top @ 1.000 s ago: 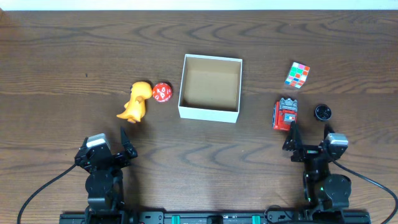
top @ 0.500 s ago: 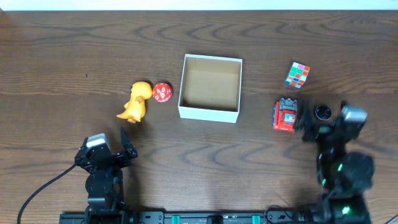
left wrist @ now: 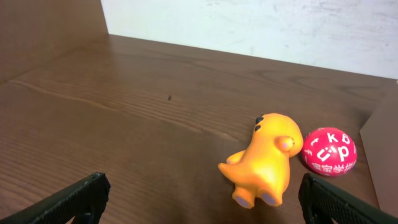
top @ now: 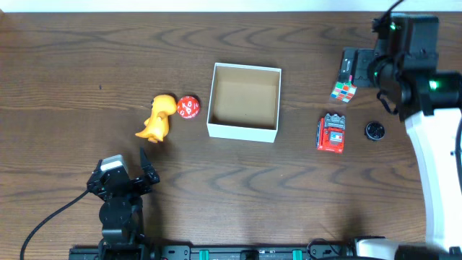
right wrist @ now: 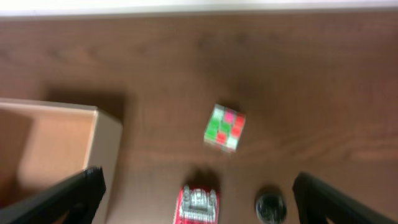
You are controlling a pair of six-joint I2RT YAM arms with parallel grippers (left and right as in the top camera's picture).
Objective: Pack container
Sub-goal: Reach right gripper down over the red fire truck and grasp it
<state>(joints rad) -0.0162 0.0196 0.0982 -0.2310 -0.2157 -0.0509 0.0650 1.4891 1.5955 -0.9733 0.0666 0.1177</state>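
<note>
The container (top: pixel 242 132), a square shallow white box with a brown inside, sits mid-table and holds nothing. It also shows in the right wrist view (right wrist: pixel 107 140). An orange dinosaur (top: pixel 157 119) and a red ball (top: pixel 188 107) lie to its left. A colourful cube (top: pixel 344 89), a red toy car (top: pixel 332 134) and a small black round thing (top: pixel 374 131) lie to its right. My right gripper (top: pixel 349 67) is open and empty, raised high over the cube; its wrist view (right wrist: pixel 199 190) is blurred. My left gripper (top: pixel 133 167) is open and empty near the front edge, short of the dinosaur (left wrist: pixel 264 158).
The red ball (left wrist: pixel 329 151) lies right of the dinosaur in the left wrist view. From the right wrist I see the cube (right wrist: pixel 224 127), the red car (right wrist: pixel 199 205) and the black round thing (right wrist: pixel 271 207) on the dark wooden table. A white wall runs behind the far edge.
My right arm has lifted from the front edge and swung back and up, now over the cube. The left arm and all the toys have not moved.
</note>
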